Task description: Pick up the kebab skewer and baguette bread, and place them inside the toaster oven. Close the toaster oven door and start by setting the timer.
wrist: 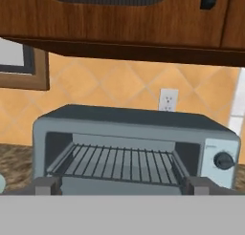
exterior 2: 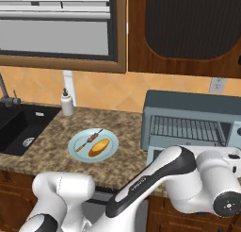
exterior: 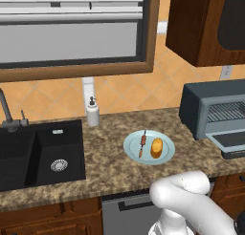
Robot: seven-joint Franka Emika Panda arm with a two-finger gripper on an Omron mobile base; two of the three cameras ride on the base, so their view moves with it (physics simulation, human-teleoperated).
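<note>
On a pale blue plate (exterior: 165,155) on the granite counter lie the thin kebab skewer (exterior: 142,143) and, beside it on its right, the stubby golden baguette bread (exterior: 156,148). From the right base, the skewer (exterior 2: 89,142) and bread (exterior 2: 99,147) sit left of the toaster oven (exterior 2: 188,111). The toaster oven door (exterior: 233,143) hangs dropped open, and the wire rack (wrist: 117,162) shows inside. My gripper (wrist: 123,185) is open with nothing in it, facing the oven mouth from a short distance, fingertips (wrist: 47,184) wide apart. A timer knob (wrist: 223,160) is on the oven's right panel.
A black sink (exterior: 43,153) with a faucet is at the counter's left, and a white soap dispenser (exterior: 93,112) stands by the wall. A dark wooden cabinet (exterior: 206,24) hangs above the oven. A wall outlet (wrist: 167,100) is behind it.
</note>
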